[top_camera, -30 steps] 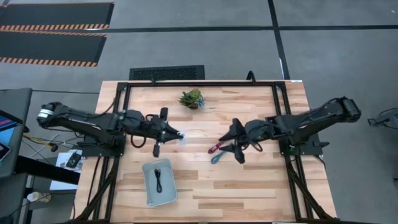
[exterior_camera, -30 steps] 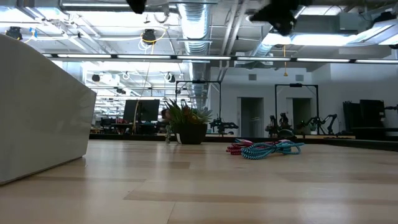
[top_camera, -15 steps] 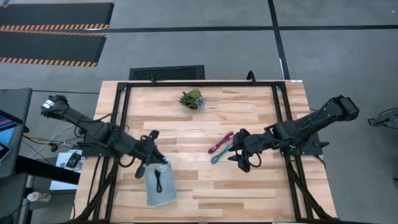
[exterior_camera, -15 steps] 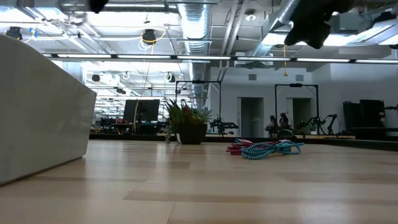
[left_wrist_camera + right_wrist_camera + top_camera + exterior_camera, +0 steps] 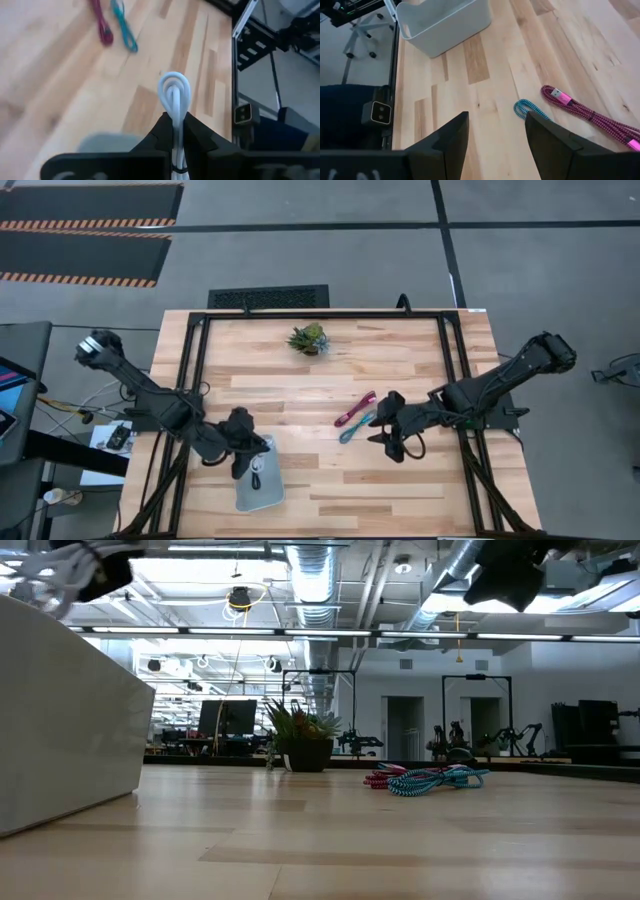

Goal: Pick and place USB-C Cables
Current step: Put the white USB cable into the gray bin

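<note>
My left gripper (image 5: 250, 458) is shut on the white-grey cable bundle (image 5: 173, 92) and hangs over the far end of the grey bin (image 5: 257, 485) at the near left. The magenta cable (image 5: 355, 408) and the teal cable (image 5: 352, 428) lie flat side by side on the table's middle. My right gripper (image 5: 385, 432) is open and empty, above the table just right of the teal cable. In the right wrist view its fingers (image 5: 451, 137) stand apart, with the teal cable's end (image 5: 522, 106) and the magenta cable (image 5: 585, 117) ahead. My left gripper pinches the white-grey bundle between its two fingers (image 5: 196, 135). The bundle's looped end (image 5: 173, 85) sticks out past the fingertips, along the fingers. The bundle is lifted clear, above the bin's far rim (image 5: 105, 142).
A small potted plant (image 5: 308, 338) stands at the far middle of the table. A black cable (image 5: 256, 477) lies inside the bin. The bin's tall wall (image 5: 60, 710) fills the low view's left. Bare wood lies between the bin and the cables.
My left gripper has carried the white-grey bundle from the table's middle toward the near left, to above the grey bin. My right gripper has gone toward the near edge, from over the magenta and teal cables to beside them. Those two cables have not moved.
</note>
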Tool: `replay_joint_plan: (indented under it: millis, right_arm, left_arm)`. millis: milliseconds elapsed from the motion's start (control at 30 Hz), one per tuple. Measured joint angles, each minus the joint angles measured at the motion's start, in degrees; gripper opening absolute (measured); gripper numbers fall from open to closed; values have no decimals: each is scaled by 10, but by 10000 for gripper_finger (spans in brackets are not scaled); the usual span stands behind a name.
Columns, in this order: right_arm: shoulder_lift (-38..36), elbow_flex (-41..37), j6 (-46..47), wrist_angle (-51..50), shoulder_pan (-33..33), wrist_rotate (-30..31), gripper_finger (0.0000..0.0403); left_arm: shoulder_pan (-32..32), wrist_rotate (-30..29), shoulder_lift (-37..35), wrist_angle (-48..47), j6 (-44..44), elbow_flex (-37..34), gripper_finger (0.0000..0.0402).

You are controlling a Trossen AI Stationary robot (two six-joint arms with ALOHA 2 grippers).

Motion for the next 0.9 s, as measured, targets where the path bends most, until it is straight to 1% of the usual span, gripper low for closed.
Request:
replay_joint_plan:
  millis: [133, 300, 533, 633, 900]
  right_arm:
    - [0, 0, 11, 0, 0, 0, 216]
    - [0, 0, 13, 2, 0, -1, 216]
    - [0, 0, 8, 2, 0, -1, 216]
    - [0, 0, 7, 1, 0, -1, 216]
    - [0, 0, 5, -1, 0, -1, 216]
  left_arm:
    - [-11, 7, 16, -21, -103, 0, 4]
    - [-43, 6, 31, -47, -211, 0, 3]
    - [-67, 7, 71, -108, -337, 0, 3]
    - [-68, 18, 97, -114, -364, 0, 3]
    - [-68, 52, 164, -113, -382, 0, 4]
